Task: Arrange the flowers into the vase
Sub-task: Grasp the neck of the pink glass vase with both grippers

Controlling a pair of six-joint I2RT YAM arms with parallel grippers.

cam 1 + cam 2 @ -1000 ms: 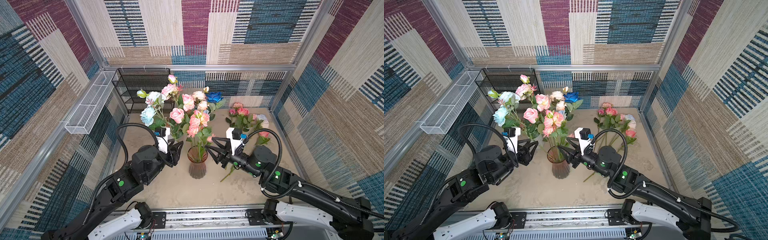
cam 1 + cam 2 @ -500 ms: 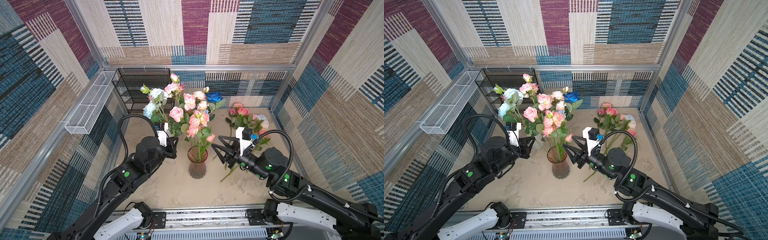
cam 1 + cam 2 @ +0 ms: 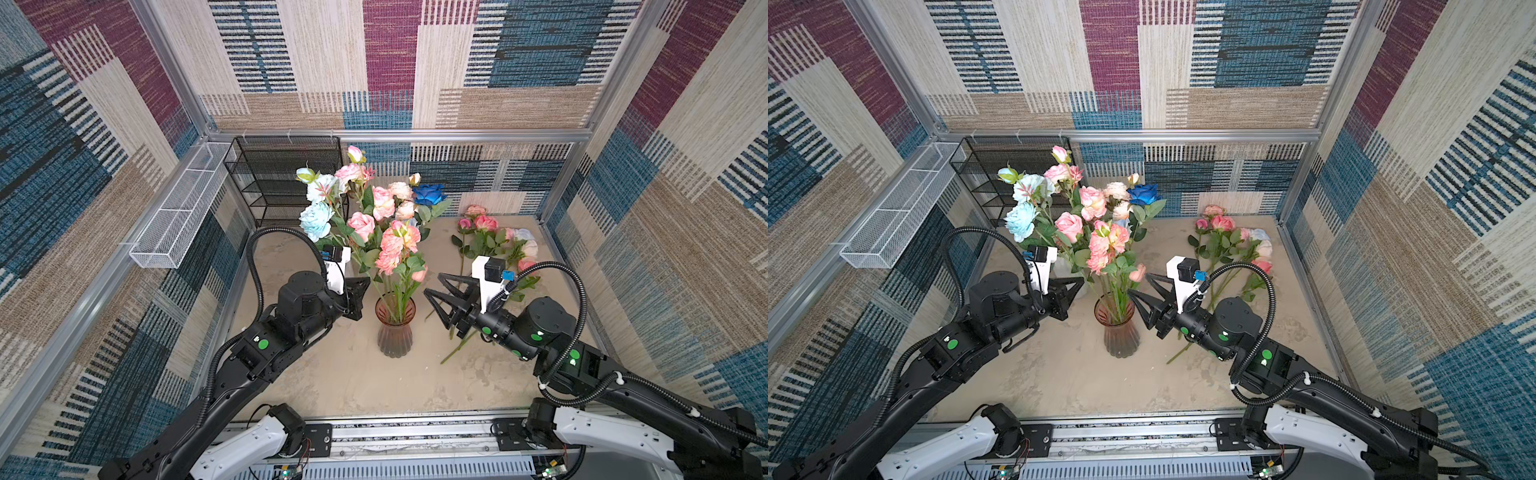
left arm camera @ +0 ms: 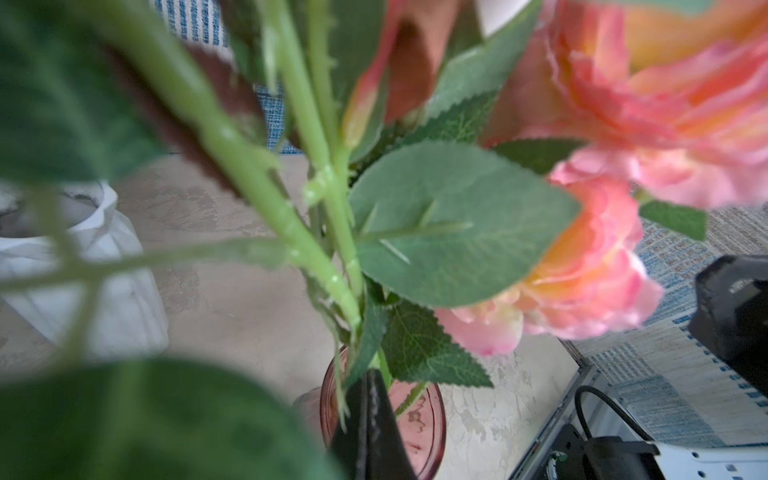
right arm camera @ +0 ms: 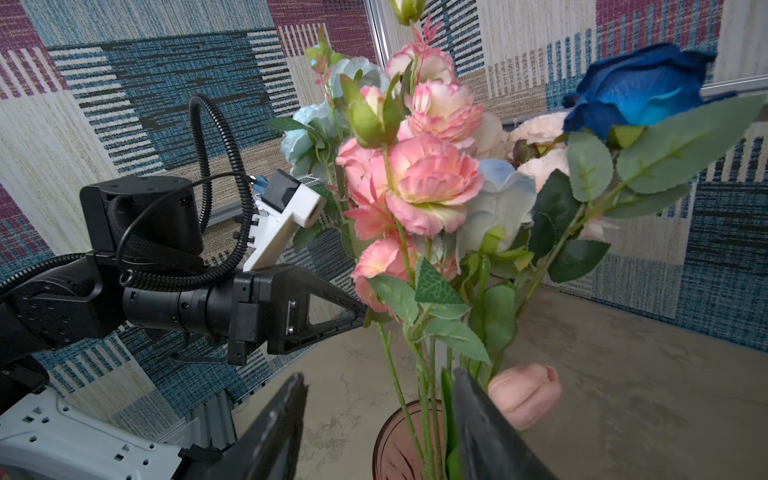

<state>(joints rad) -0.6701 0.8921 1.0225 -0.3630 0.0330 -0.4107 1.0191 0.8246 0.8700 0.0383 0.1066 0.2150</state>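
Left arm (image 3: 266, 345) reaches forward and inward, wrist roughly level; left gripper (image 3: 365, 283) has its jaws pressed together; right arm (image 3: 540, 332) mirrors it; right gripper (image 3: 434, 284) has jaws parted, tips pointing toward the left one.

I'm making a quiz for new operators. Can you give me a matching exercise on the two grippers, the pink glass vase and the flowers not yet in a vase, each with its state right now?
Things:
1. left gripper
2. right gripper
3. pink glass vase
4. loose flowers

States:
A. lying on the table
B. jaws apart, nothing held
C. shut, tip close to the stems
D. standing upright with the bouquet in it

Pairs: 1-C, 2-B, 3-D, 4-A
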